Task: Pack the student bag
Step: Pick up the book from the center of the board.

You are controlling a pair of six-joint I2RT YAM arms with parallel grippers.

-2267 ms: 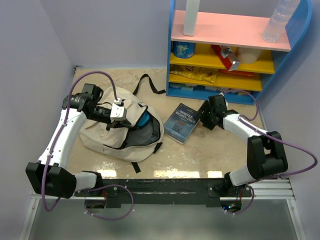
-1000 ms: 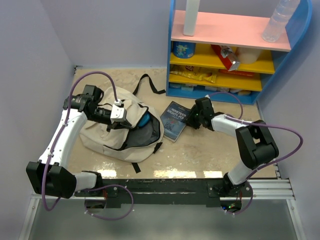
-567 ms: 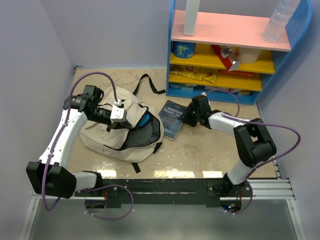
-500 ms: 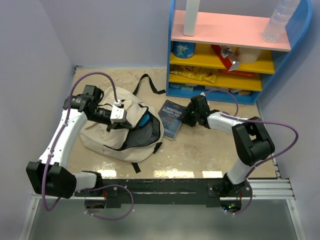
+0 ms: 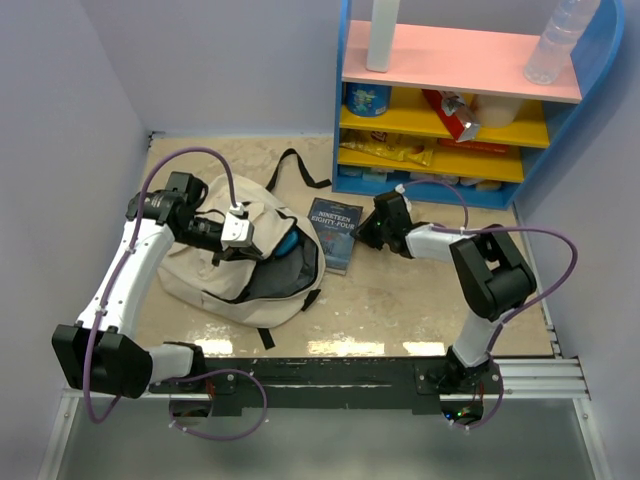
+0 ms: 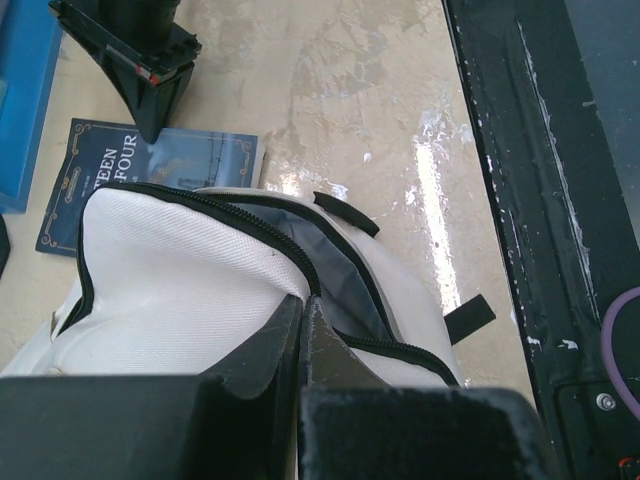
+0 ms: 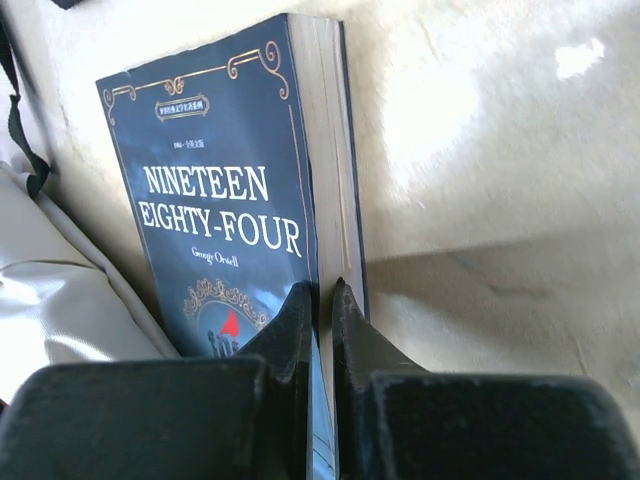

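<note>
The student bag [image 5: 235,275] is a beige backpack lying on the table's left half, its zipped mouth gaping toward the right with something blue [image 5: 288,243] inside. My left gripper [image 5: 236,232] is shut on the upper lip of that opening; the fabric [image 6: 180,260] is pinched at the zipper between the fingers [image 6: 280,340]. A dark blue book [image 5: 333,232], "Nineteen Eighty-Four" [image 7: 220,200], lies flat on the table against the bag [image 7: 60,300]. My right gripper [image 7: 322,292] is shut on its front cover near the page edge.
A blue shelf unit [image 5: 450,100] stands at the back right with snack packs, a clear bottle [image 5: 560,40] and a white container [image 5: 381,35]. A black strap [image 5: 300,165] trails behind the bag. The black rail [image 5: 330,370] runs along the near edge.
My right gripper has pushed the book leftward against the bag, and its jaws have closed on the cover. The left arm holds the bag's lip as before.
</note>
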